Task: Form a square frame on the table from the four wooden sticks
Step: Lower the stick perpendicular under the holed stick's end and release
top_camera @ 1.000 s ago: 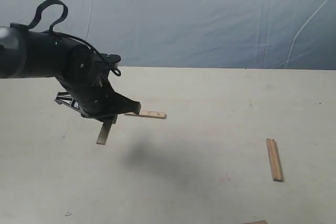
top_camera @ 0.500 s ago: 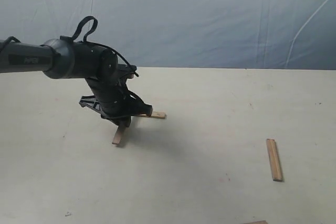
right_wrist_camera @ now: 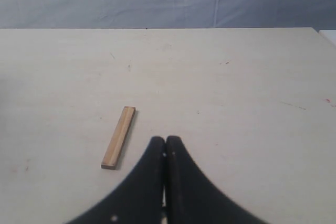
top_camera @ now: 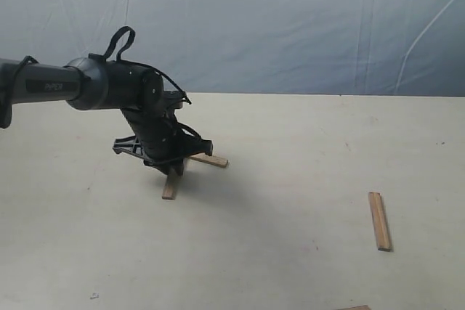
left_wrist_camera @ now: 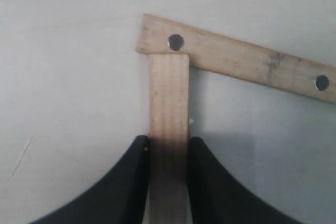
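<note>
My left gripper [top_camera: 174, 170] [left_wrist_camera: 168, 142] is shut on a plain wooden stick [top_camera: 171, 186] [left_wrist_camera: 169, 98], low over the table [top_camera: 290, 179]. That stick's far end butts against one end of the stick with two dark dots [top_camera: 210, 160] [left_wrist_camera: 236, 59], making an L corner. A third stick [top_camera: 378, 221] [right_wrist_camera: 118, 137] lies alone at the right. Only a sliver of a fourth stick [top_camera: 356, 308] shows at the bottom edge of the exterior view. My right gripper [right_wrist_camera: 166, 142] is shut and empty; it is out of the exterior view.
A blue-grey sheet backdrop [top_camera: 290, 27] hangs behind the table's far edge. The black left arm [top_camera: 87, 85] reaches in from the left above the table.
The left arm has swung right and come down, carrying its stick until its end met the dotted stick. The dotted stick has turned a little; the other two have not moved.
</note>
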